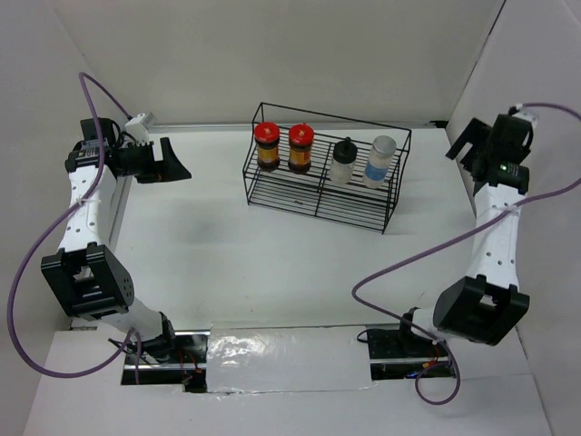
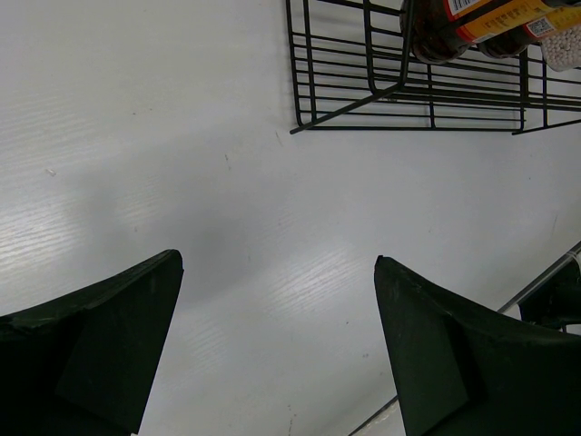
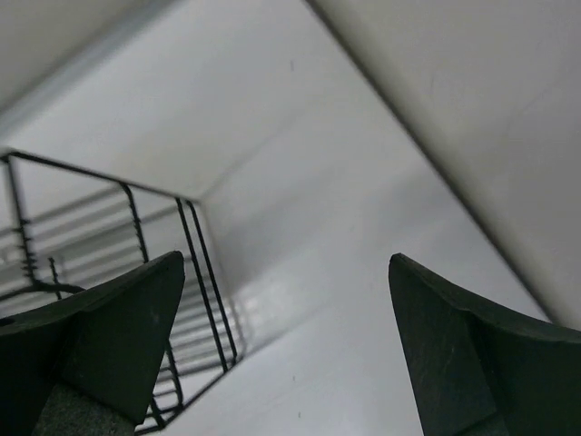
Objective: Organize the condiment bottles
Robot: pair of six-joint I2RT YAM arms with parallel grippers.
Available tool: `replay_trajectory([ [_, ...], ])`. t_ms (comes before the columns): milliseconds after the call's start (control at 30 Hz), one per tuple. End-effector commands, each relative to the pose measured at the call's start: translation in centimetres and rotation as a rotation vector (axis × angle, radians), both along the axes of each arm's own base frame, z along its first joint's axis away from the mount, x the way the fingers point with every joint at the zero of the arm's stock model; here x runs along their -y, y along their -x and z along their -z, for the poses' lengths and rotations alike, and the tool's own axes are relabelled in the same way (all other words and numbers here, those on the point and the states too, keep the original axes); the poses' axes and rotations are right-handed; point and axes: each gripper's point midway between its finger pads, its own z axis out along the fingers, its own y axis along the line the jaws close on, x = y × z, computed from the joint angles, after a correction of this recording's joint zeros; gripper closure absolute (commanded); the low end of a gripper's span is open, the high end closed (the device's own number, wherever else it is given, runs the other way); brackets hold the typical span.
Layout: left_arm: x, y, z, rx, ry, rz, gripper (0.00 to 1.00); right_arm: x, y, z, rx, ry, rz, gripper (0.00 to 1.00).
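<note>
Four condiment bottles (image 1: 342,163) stand in one row inside the black wire rack (image 1: 320,202), far centre of the tabletop (image 1: 236,259). From left to right: first red-capped jar (image 1: 267,145), second red-capped jar (image 1: 300,146), whitish black-capped bottle (image 1: 341,165), pale-capped blue-labelled bottle (image 1: 380,161). Left end effector (image 2: 277,263), far left, and right end effector (image 3: 286,259), far right, are both spread wide, empty, and well apart from the rack.

- Overhead, I get bright, even light; the white surface (image 1: 272,263) is nearly washed out and its shadows are soft.
- Glare flares off the shiny strip (image 1: 281,359) at bottom centre.
- My left wrist view is crisp; the left pincer (image 2: 277,263) is near-black along the bottom.
- My right wrist view is dimmer and greyer; the wire rack (image 3: 200,272) at lower left looks soft.
</note>
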Motion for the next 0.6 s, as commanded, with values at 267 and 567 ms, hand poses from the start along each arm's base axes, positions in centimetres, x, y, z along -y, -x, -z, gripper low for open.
replay_trajectory([
  [267, 0.3, -0.1, -0.8, 0.032, 0.014, 0.019, 0.01, 1.4, 2.1, 3.3, 0.016, -0.056, 0.249, 0.00],
  [567, 0.3, -0.1, -0.9, 0.032, 0.017, 0.018, 0.01, 0.5, 2.0, 2.6, 0.064, -0.041, 0.244, 0.00],
])
